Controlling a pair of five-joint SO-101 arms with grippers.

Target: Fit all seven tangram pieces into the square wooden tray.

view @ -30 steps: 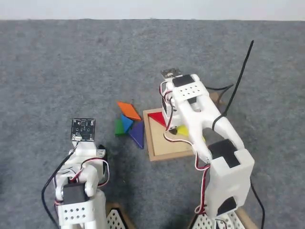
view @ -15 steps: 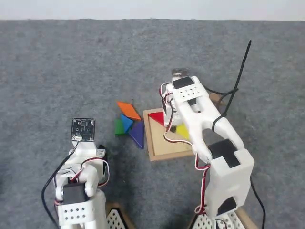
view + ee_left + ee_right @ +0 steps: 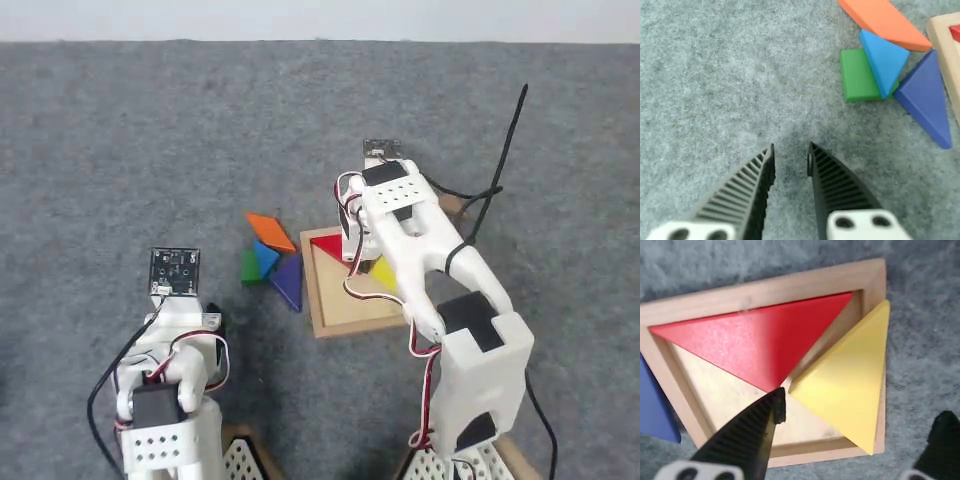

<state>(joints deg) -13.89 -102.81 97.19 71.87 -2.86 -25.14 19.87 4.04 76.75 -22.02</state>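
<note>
The right claw (image 3: 860,415) hung wide open and empty over the tray (image 3: 765,287). The red triangle (image 3: 755,340) lay inside the tray. The yellow triangle (image 3: 850,380) leaned on the tray's rim. A clumsy push could tip it out of the tray.

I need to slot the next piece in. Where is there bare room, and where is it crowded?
Bare tray floor between the red triangle, the yellow triangle and the rim. Open carpet ahead of the left tool. Crowded: four pieces bunched beside the tray.
</note>
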